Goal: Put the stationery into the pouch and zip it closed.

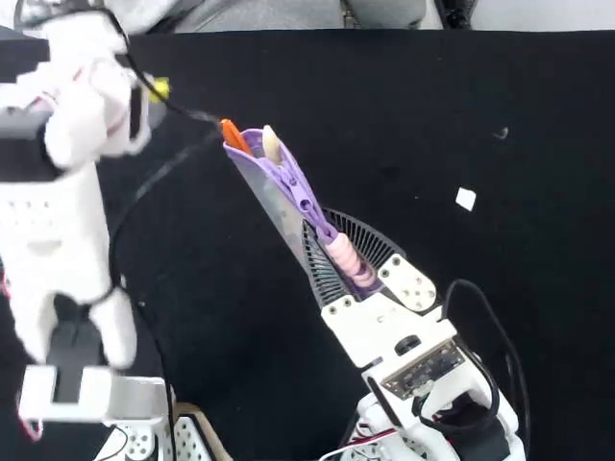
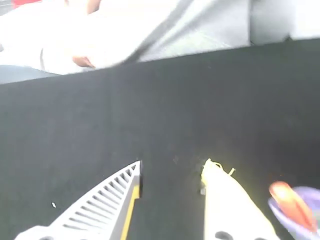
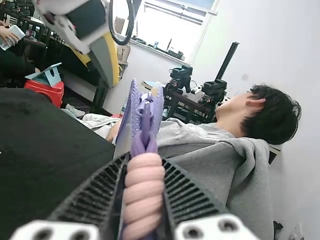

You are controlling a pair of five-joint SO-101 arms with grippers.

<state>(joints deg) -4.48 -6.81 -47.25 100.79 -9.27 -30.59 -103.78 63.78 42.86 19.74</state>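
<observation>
- Clamped shut on the pink ribbed loop (image 3: 143,192) at the pouch's lower end: right gripper (image 1: 338,248).
- Purple pouch (image 1: 285,187) held up off the black table (image 1: 432,106), long axis running straight out from those jaws.
- Just beside the pouch's open mouth: left gripper (image 2: 172,172), jaws spread, nothing between them, nearer that end.
- Poking out of the mouth: 2 items, an orange pen (image 1: 230,131) and a cream stick (image 1: 271,142).
- Probably next: pushing both in, then zipping.
- Black cable (image 1: 159,178) near the mouth, a possible snag; white scrap (image 1: 466,199) well apart from the pouch.
</observation>
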